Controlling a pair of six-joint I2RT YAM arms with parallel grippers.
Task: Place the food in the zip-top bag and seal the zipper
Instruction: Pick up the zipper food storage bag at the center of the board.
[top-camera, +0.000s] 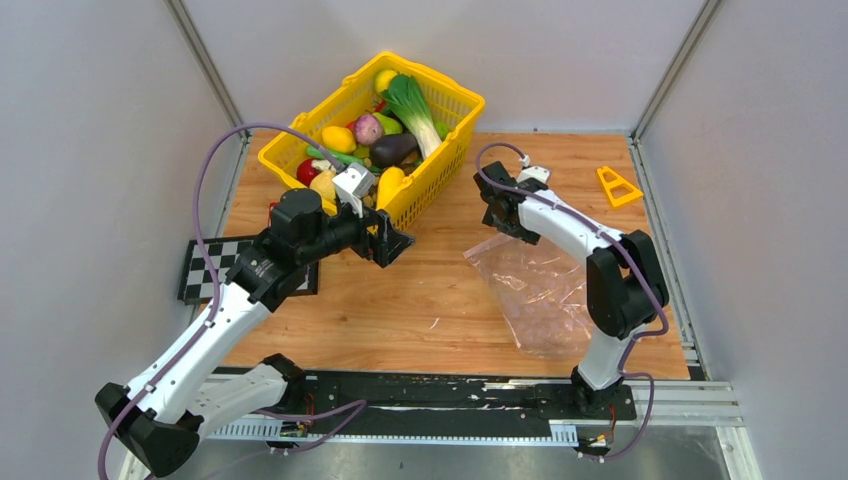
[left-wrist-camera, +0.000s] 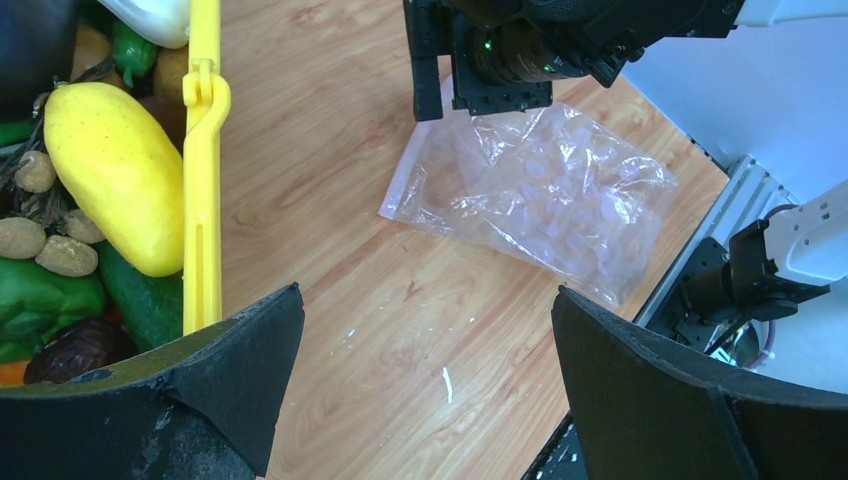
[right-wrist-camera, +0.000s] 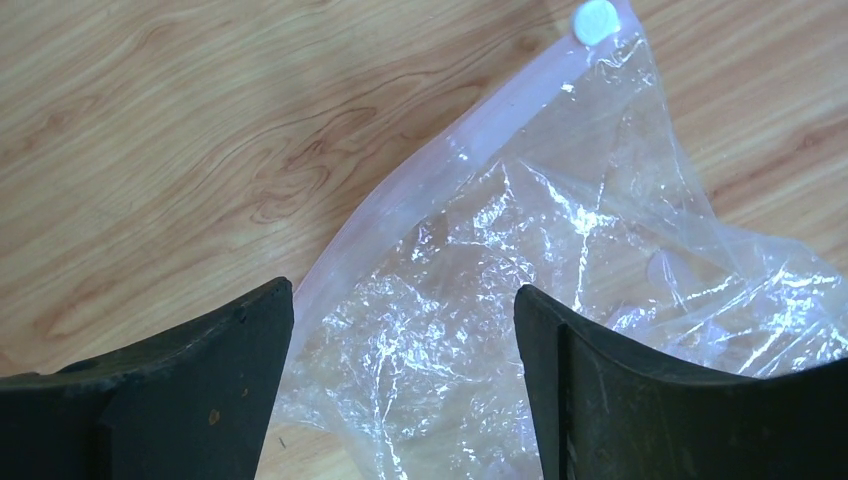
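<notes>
At the far left a black-and-white checkerboard (top-camera: 205, 265) lies flat on the wood-grain table (top-camera: 420, 300). The left gripper (top-camera: 392, 243) hangs just in front of the yellow lattice basket (top-camera: 445, 160), its jaws spread as wide as they go with nothing between them.

The food (top-camera: 380, 135) sits heaped in the basket. The pieces are smooth and glossy, among them a white-and-green leek (top-camera: 415, 110), a dark purple aubergine (top-camera: 394, 150) and a round lemon (top-camera: 385, 78). The left wrist view shows detail the overhead view loses. A plump yellow mango-shaped piece (left-wrist-camera: 120, 175) lies against the basket's rim, with small knobbly brown lumps (left-wrist-camera: 40, 250) beside it and green pieces below. The gripper's own matte black fingers (left-wrist-camera: 230, 380) frame the bottom of that view.

Right of centre the zip-top bag (top-camera: 540, 290) lies flat on the table, well apart from the basket, clear and heavily crinkled. From overhead its mouth edge is hard to pick out. The right wrist view shows the zipper (right-wrist-camera: 470, 140) as a pale pink strip running diagonally, with a small white disc (right-wrist-camera: 597, 20) at its far end. Whether it is pressed closed I cannot tell.

The right gripper (top-camera: 503, 215) stands over the mouth end of the bag. Its fingers (right-wrist-camera: 170, 390) are apart with bag plastic showing in the gap, and no grip is visible. At the far right lies an orange triangular frame (top-camera: 618, 186).
</notes>
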